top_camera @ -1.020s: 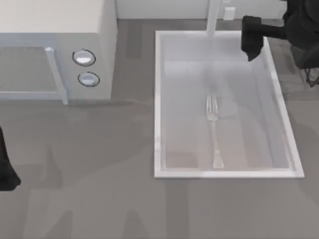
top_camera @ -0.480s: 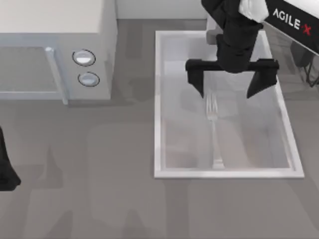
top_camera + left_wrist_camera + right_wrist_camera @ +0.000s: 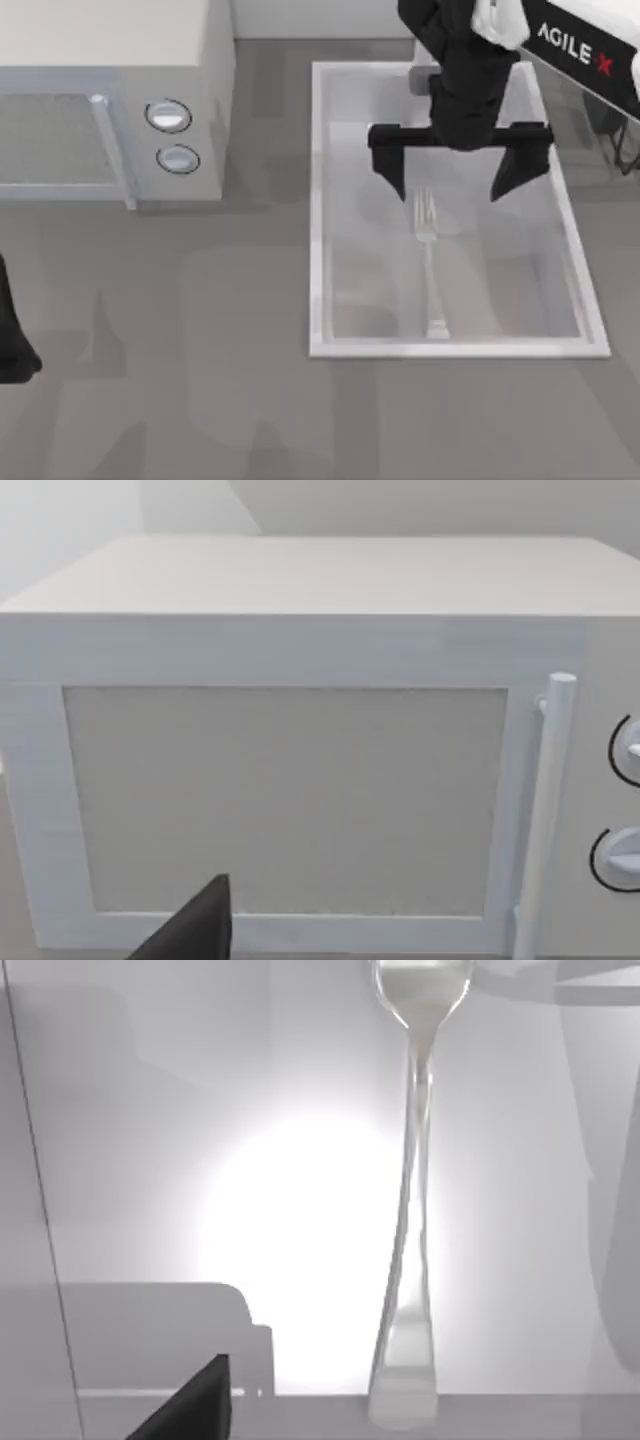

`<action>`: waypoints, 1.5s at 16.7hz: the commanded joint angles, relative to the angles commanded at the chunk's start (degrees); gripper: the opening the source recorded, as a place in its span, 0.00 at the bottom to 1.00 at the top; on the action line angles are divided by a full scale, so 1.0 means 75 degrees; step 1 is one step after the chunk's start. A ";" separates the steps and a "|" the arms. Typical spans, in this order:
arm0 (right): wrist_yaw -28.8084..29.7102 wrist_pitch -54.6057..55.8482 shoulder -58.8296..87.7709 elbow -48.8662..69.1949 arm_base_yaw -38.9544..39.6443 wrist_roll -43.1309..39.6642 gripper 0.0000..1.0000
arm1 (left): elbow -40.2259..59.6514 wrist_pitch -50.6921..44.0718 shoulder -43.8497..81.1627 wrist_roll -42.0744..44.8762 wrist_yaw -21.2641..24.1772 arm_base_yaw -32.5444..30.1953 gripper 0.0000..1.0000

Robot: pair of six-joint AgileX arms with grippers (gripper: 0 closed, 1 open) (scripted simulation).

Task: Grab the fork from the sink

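The fork (image 3: 428, 262) lies flat on the sink (image 3: 316, 210) bottom, thin, stiff, likely slippery, so my right gripper (image 3: 458, 178), jaws wide apart above its tines, should pinch the narrow handle crosswise.

Fork (image 3: 412, 1210) lies flat — sink (image 3: 150, 1160) floor.

Forks: one fork (image 3: 428, 262), lying inside the sink (image 3: 316, 200).
Sinks: one.
Microwaves: one microwave (image 3: 200, 60), left of the sink, bearing two round knobs (image 3: 168, 116).
Claws: two; right claw (image 3: 458, 184) over the sink, left claw (image 3: 14, 345) far left of it.
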 joint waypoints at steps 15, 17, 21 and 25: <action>0.0021 0.3359 0.1287 -0.2059 0.0051 0.0021 1.00 | 0.0000 0.0000 0.0000 0.0000 0.0000 0.0000 1.00; 0.0021 0.3359 0.1287 -0.2059 0.0051 0.0021 0.92 | 0.0000 0.0000 0.0000 0.0000 0.0000 0.0000 1.00; 0.0021 0.3359 0.1287 -0.2059 0.0051 0.0021 0.62 | 0.0000 0.0000 0.0000 0.0000 0.0000 0.0000 1.00; 0.0021 0.3359 0.1287 -0.2059 0.0051 0.0021 0.32 | 0.0000 0.0000 0.0000 0.0000 0.0000 0.0000 1.00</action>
